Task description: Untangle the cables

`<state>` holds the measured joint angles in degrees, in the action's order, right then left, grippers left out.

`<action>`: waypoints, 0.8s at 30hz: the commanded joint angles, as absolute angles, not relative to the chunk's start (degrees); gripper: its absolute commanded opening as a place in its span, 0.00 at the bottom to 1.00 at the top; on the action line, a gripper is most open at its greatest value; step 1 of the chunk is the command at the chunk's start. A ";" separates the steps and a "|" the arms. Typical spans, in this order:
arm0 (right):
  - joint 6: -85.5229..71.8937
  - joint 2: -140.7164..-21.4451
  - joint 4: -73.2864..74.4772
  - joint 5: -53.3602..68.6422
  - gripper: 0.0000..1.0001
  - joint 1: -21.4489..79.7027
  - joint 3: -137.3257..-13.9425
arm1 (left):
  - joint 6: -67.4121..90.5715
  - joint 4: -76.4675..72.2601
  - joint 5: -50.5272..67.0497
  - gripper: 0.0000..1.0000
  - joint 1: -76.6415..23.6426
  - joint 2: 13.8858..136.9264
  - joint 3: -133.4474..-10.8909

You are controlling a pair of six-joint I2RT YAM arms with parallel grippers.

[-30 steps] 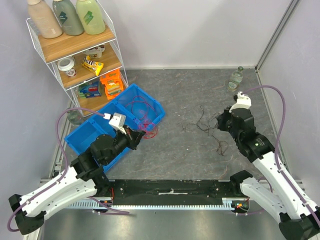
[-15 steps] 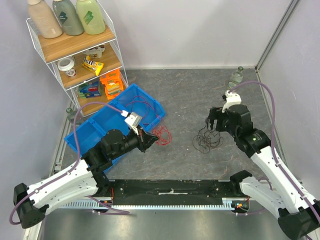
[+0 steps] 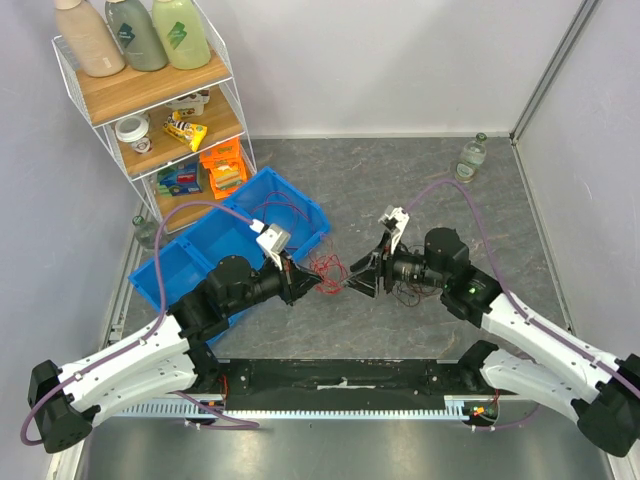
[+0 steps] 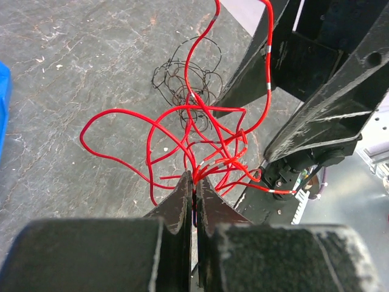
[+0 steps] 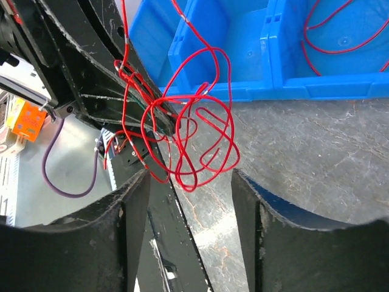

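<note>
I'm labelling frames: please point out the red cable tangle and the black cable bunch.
red cable tangle (image 4: 213,163), left wrist view, dense knot.
black cable bunch (image 4: 189,96), left wrist view, loops' middle.

The cable tangle (image 3: 325,270) sits between the left fingers (image 4: 176,204) and right fingers (image 5: 130,213), right of the bin (image 3: 160,272).

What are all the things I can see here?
Red cables: one bunch, red, held near the table's middle; more loops in the bin.
Black cables: one bunch, black, on the table.
Bin: one, blue, left of centre.
Rack: one, white wire with wooden shelves, far left corner.
Bottles: three, beige and green, rack top.
Packets: several, orange, yellow, blue, lower shelves.
Clear bottle: one, far right corner.
Table: one, grey.
Left gripper: one, black, shut on the red cables.
Right gripper: one, black, open, facing the red bunch.
</note>
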<state>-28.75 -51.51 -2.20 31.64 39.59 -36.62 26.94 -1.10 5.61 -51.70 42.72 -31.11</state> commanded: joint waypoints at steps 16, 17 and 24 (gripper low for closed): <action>-22.77 -49.48 -0.71 10.63 0.00 47.11 -36.91 | 23.29 2.98 5.72 0.67 -51.59 37.80 -32.78; -22.59 -50.09 -0.62 12.20 0.00 47.11 -37.09 | 22.86 3.51 4.84 0.68 -51.50 36.75 -32.61; -27.41 -52.56 -8.95 19.60 0.00 47.11 -33.58 | 26.18 4.04 -2.36 0.70 -51.42 34.18 -29.97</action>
<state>-25.06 -52.80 -2.74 15.88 47.03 -35.64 25.17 4.14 3.27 -51.72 33.56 -30.94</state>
